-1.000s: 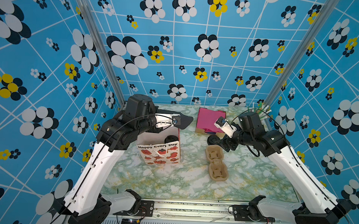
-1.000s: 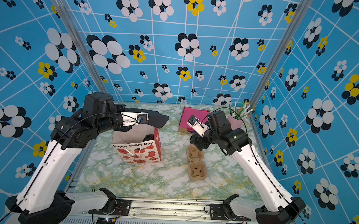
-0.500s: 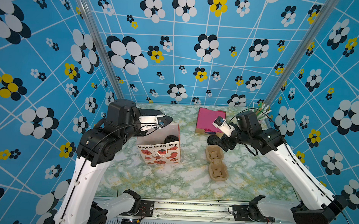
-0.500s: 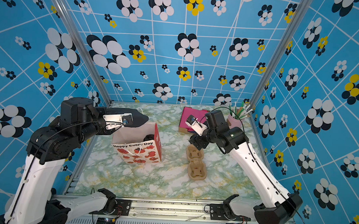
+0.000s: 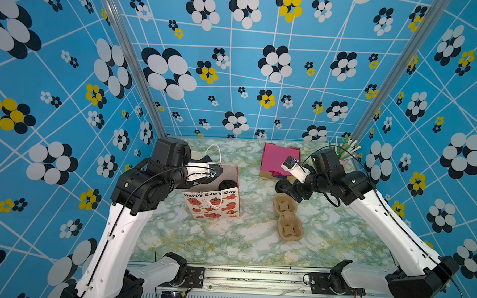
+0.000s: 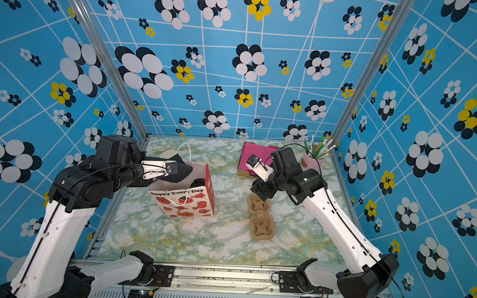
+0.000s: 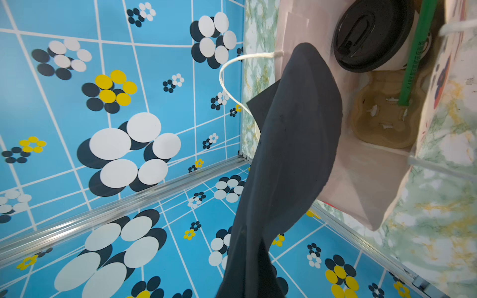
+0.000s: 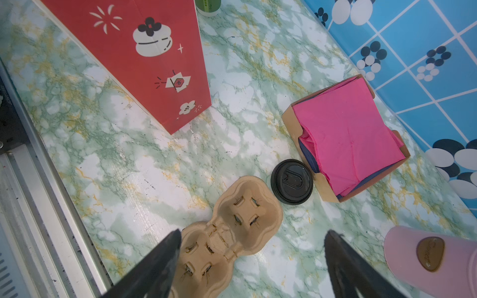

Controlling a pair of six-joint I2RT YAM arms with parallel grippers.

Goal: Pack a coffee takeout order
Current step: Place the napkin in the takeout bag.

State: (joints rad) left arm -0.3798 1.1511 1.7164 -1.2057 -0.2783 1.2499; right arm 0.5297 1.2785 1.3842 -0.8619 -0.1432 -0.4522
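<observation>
At the left, your left claw is pressed together on a black napkin, pinching one end. The napkin's loose end droops at the open mouth of the paper gift bag. It is not yet inside.

The bag stands upright on the marbled worktop. The left wrist view looks down into it. The white cup sits there with the black lid on top. A green straw leans beside the cup, and a brown pulp carrier lies at the bottom.

To the right of the bag, a second pulp carrier lies flat on the worktop. Your right claw hangs above its far end, spread wide and holding nothing. Just beyond are a spare black lid and a box of pink napkins.

The order looks nearly packed: cup and lid are in. Dropping in the napkin seems to be what is left.
</observation>
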